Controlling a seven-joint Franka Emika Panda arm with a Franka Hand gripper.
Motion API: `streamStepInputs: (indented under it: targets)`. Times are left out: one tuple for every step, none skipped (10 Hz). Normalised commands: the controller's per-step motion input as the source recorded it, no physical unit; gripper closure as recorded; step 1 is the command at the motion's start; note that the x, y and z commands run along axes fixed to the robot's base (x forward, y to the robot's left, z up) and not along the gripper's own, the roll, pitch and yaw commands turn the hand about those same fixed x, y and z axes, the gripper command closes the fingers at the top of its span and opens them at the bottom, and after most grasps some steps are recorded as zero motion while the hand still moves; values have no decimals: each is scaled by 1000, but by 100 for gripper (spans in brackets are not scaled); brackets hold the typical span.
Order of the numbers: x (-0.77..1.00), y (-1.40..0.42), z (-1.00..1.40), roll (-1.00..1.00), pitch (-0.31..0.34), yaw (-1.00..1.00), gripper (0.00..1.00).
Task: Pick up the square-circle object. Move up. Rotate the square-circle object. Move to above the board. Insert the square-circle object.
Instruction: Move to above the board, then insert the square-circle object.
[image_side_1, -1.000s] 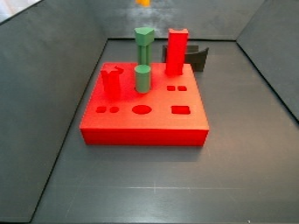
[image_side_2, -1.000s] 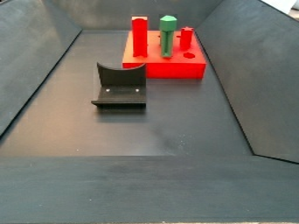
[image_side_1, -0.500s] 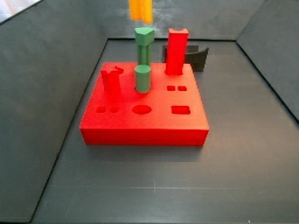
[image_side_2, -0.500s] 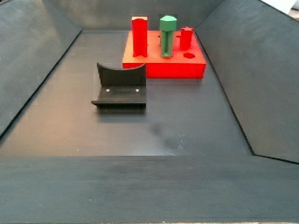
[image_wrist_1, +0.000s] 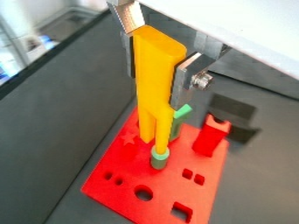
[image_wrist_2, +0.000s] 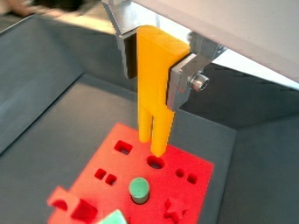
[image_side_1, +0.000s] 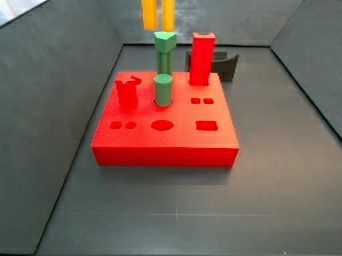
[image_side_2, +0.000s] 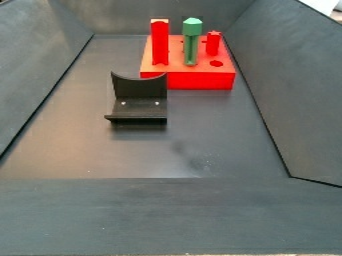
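Alignment is what we need to get right here: the gripper (image_wrist_1: 156, 61) pinches the square-circle object (image_wrist_1: 156, 92) near its upper end between its silver fingers (image_wrist_1: 128, 44), and the bar hangs upright, prongs down, high over the board (image_wrist_1: 117, 175). In a wrist view the two prongs (image_wrist_2: 152, 131) hover above the holes of the board (image_wrist_2: 187, 197), seemingly near a dark round hole (image_wrist_2: 156, 163), though we cannot tell which hole is the true target. We judge the step in hand to be the move to above the board, so we should keep the bar vertical, settle it squarely over its hole, steer clear of the green pegs (image_side_1: 163, 88) and the tall red pillar (image_side_1: 202, 58), and only then descend slowly.

Compared with the side view half a second ago, the orange bar (image_side_1: 158, 13) at the top edge now shows its split prongs and sits a touch lower; a second ago only a small orange tip showed there. The fixture (image_side_2: 138, 98) and the pieces on the board (image_side_2: 187, 76) have not moved.
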Motion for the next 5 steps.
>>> streamStepInputs:
  targets:
    - [67,-52,18,66,258,1000,100]
    - [70,-45,17,70,252,854,100]
    - [66,-38,21,68,203,519,100]
    - [65,-34,23,66,171,382,100]
    - [-71,-243,-426,-14,-51,251,100]
